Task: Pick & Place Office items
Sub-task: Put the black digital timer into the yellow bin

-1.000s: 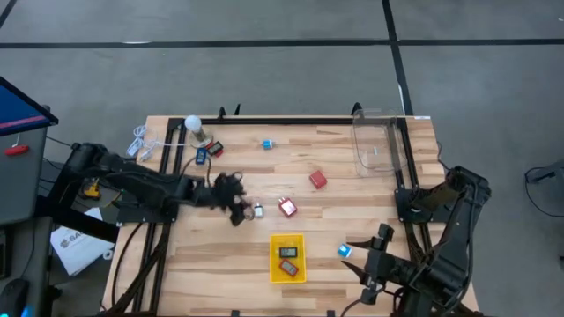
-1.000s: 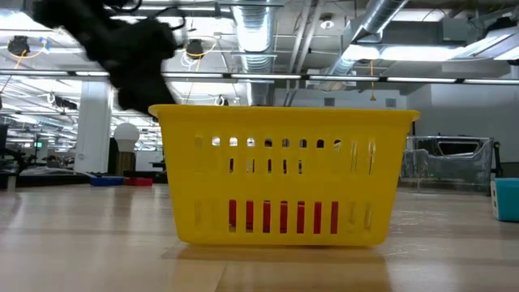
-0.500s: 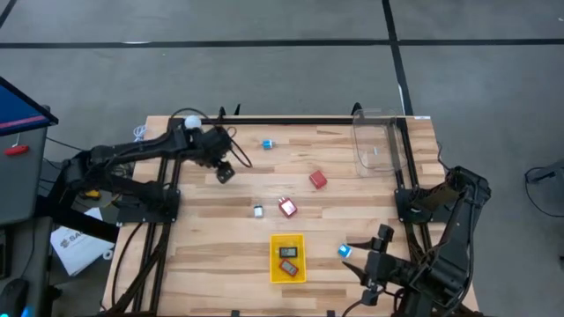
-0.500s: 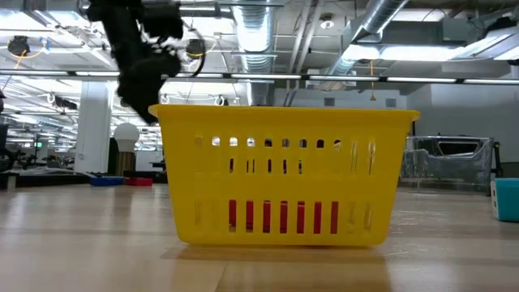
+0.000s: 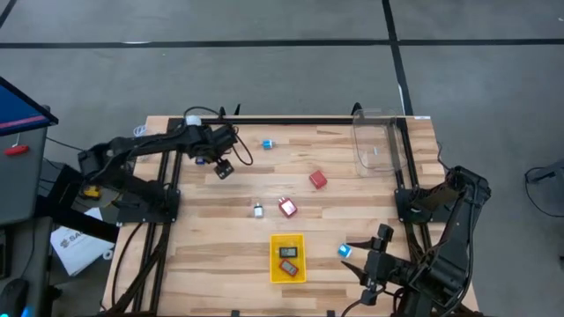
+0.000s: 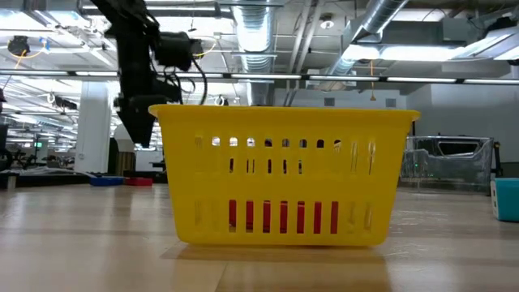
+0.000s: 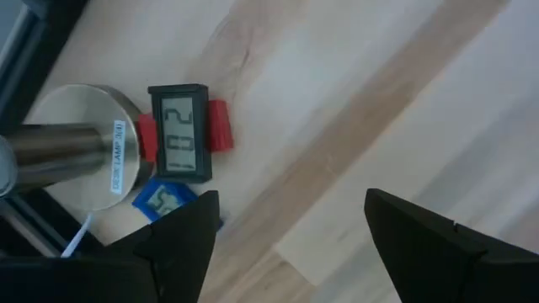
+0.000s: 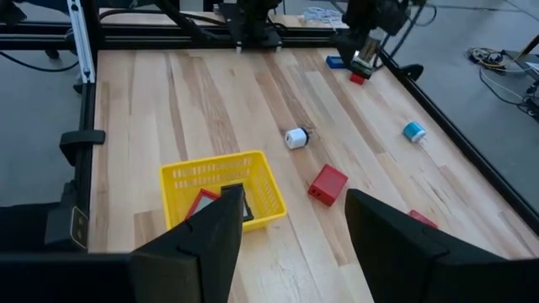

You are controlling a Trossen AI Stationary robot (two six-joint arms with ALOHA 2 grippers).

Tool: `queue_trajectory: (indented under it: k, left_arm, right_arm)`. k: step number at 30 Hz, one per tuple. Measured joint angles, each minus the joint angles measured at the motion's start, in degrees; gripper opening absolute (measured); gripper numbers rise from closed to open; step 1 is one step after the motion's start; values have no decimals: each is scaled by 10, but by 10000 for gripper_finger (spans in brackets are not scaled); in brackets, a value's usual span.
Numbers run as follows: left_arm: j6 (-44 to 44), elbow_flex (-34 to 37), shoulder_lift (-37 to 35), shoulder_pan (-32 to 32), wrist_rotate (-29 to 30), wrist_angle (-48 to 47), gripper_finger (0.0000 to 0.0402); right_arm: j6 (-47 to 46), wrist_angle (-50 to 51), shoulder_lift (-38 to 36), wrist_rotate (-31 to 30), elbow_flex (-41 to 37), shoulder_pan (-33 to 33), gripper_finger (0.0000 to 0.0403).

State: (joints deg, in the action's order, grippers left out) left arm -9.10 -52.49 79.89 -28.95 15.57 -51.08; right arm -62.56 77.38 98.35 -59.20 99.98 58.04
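Observation:
My left gripper (image 5: pixel 223 167) hovers open over the table's far left part, near the lamp stand (image 7: pixel 72 160). In the left wrist view its fingers stand above bare wood; just beyond them lie a small black display with red clips (image 7: pixel 179 141) and a blue flat piece (image 7: pixel 164 200), both beside the stand's metal base. Other office items lie flat on the wood: a blue-white piece (image 5: pixel 267 143), a red block (image 5: pixel 318 180), a red-white piece (image 5: pixel 287 208), a small white piece (image 5: pixel 257 210) and a blue block (image 5: pixel 345 251). My right gripper (image 5: pixel 368 257) waits open at the near right.
The yellow tray (image 5: pixel 287 257) sits near the table's near edge with two flat pieces inside; it fills the low view (image 6: pixel 284 178). A clear container (image 5: pixel 379 145) stands at the far right corner. Black frame rails run along the table's left, right and far sides.
My left gripper has moved from beside the small white piece at the table's middle toward the far left, ending by the lamp stand. The white piece stays where it was. The right arm has kept still.

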Motion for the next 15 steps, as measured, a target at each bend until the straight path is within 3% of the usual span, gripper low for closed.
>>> queue_trajectory:
  k: [7, 15]
  left_arm:
    - [34, -30, 70, -3, 65, -2, 294]
    - [45, -47, 104, -3, 62, -26, 294]
  right_arm:
    - [-1, 0, 0, 0, 0, 4, 203]
    - [-5, 2, 0, 2, 0, 4, 203]
